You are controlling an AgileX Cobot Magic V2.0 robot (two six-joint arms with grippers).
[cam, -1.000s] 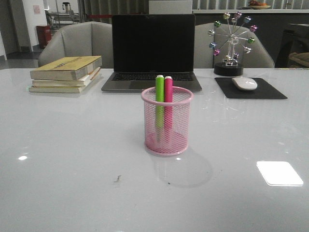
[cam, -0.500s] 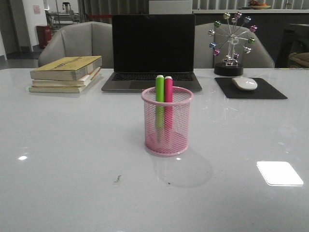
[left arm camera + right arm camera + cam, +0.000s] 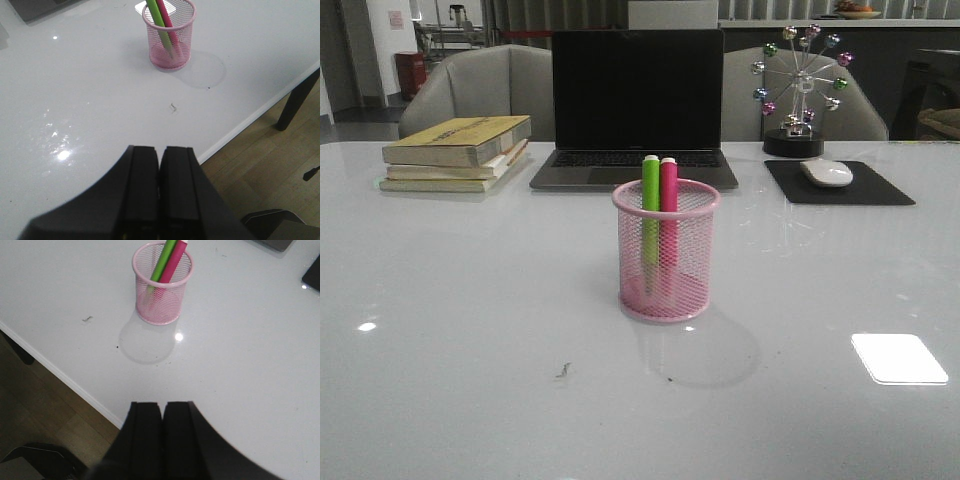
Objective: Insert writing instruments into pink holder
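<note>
White tabletop [image 3: 470, 300], laptop [image 3: 638, 100] behind: green pen [image 3: 650, 205] and pink pen [image 3: 668, 205] stand side by side in the pink holder [image 3: 666, 250], leaning on its rim. Left gripper [image 3: 160, 165] and right gripper [image 3: 161, 417] hang clenched and empty, well apart from it, suggesting the job is done.

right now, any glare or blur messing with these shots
Front view: bright window glare patch on the glossy table, pink holder sharp with a soft shadow. Left wrist view: small specular spot, left end effector dark and blurred. Right wrist view: highlight by the holder, right end effector blurred.
</note>
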